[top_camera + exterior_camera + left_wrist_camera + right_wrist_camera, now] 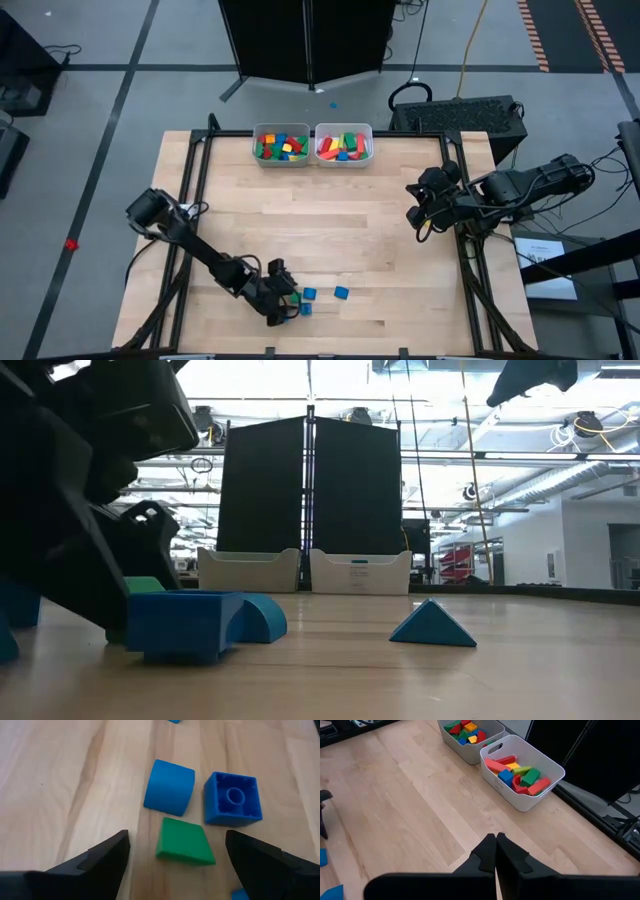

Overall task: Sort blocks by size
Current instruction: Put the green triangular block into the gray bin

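Near the table's front edge lie a few loose blocks: a green wedge (184, 841), a blue rounded block (170, 786), a blue hollow cube (232, 799) lying with its hollow side showing, and a blue block (341, 292) farther right. My left gripper (176, 839) is open and low over them (285, 300). Its fingers stand on either side of the green wedge without touching it. My right gripper (420, 215) is shut (496, 845) with nothing in it, raised above the table's right side.
Two pale bins stand side by side at the far edge, the left bin (281, 145) and the right bin (344, 144), both filled with coloured blocks. Bare wood lies between the bins and the loose blocks. A blue triangular block (432, 625) shows in the low view.
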Robot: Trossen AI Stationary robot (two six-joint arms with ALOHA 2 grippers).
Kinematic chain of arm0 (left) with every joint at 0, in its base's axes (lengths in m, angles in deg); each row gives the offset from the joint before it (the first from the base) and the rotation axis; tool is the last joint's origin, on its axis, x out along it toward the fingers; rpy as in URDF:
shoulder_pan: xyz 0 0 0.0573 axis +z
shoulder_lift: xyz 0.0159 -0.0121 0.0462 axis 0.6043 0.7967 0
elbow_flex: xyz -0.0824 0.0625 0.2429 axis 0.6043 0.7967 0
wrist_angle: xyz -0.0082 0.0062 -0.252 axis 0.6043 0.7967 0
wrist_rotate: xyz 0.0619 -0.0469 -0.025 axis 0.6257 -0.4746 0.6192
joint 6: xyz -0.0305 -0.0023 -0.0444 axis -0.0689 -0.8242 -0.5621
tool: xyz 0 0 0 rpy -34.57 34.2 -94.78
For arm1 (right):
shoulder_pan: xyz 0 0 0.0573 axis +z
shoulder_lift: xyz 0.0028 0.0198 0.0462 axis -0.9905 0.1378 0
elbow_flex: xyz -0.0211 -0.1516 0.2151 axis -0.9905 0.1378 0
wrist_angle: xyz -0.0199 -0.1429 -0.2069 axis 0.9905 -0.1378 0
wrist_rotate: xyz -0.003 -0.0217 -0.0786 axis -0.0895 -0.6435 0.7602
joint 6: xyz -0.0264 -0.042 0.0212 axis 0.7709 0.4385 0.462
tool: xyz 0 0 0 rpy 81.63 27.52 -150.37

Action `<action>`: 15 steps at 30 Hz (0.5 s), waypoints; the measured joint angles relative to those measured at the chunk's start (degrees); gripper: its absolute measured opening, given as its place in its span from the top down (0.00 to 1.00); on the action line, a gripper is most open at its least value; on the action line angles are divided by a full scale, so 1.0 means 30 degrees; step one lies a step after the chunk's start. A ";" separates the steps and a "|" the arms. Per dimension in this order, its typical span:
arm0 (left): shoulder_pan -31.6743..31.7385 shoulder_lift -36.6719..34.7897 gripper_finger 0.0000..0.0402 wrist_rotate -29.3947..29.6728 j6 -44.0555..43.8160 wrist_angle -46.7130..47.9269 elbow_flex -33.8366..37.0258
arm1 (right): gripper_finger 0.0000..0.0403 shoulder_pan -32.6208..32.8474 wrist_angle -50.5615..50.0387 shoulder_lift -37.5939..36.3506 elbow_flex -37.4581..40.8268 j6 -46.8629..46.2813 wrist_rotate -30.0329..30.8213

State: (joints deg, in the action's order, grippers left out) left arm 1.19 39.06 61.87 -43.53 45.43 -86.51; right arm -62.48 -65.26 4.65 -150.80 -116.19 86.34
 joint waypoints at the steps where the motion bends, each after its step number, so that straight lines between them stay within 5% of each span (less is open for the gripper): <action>1: 0.0005 0.0091 0.20 0.0141 -0.0021 -0.0040 -0.0007 | 1.00 0.0006 -0.0007 0.0000 0.0000 0.0000 0.0000; 12: 0.0240 0.0164 0.66 0.0417 -0.0183 0.0078 -0.0001 | 1.00 -0.0001 -0.0044 0.0000 0.0000 0.0118 0.0009; 15: 0.0392 0.0117 0.69 -0.0305 -0.0212 -0.0097 -0.0028 | 1.00 0.0004 -0.0051 0.0000 0.0000 0.0258 0.0015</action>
State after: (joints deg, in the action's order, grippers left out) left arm 2.37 39.41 60.96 -44.17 45.14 -86.60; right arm -62.47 -65.41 4.65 -150.80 -115.42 86.39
